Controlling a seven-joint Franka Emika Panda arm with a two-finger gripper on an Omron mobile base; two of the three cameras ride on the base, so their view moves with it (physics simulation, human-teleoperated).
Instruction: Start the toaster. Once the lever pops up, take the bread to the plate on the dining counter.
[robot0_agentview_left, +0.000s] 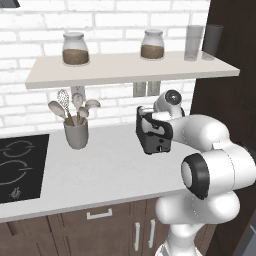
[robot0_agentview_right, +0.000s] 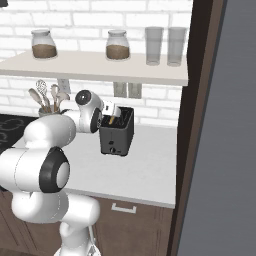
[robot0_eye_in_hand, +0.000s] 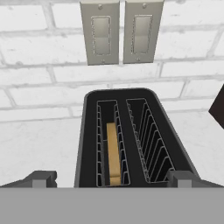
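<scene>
A: Toaster (robot0_eye_in_hand: 131, 135): appearance?
B: Boxy, black, matte shell with rounded top corners. Two long slots on top, each lined with thin wire guards. A small light knob sits low on its front face, seen from the right base view.

A: Bread (robot0_eye_in_hand: 113, 153)?
B: Golden-brown slice, thin, standing on edge deep in the left slot of the hand view. The other slot holds nothing but its wire rack.

A: Location of the toaster?
B: On the white, faintly speckled counter (robot0_agentview_left: 110, 170), close to the white brick wall, under the pale shelf (robot0_agentview_left: 125, 70). Two grey outlet plates (robot0_eye_in_hand: 120, 30) are on the wall just above and behind it.

A: Gripper (robot0_eye_in_hand: 111, 179)?
B: Jaws wide, holding nothing. The two dark tips stand either side of the toaster's near end, just above it. Cannot tell whether they touch the shell.

A: Surroundings?
B: A grey cup (robot0_agentview_left: 76, 134) of pale wooden utensils and a whisk stands to the toaster's left, well apart. A black cooktop (robot0_agentview_left: 20, 167) is set in the counter farther left. On the shelf: two glass jars (robot0_agentview_left: 75, 49) with brown contents and two clear tumblers (robot0_agentview_right: 162, 46). Dark wood cabinets below have pale bar handles.
</scene>
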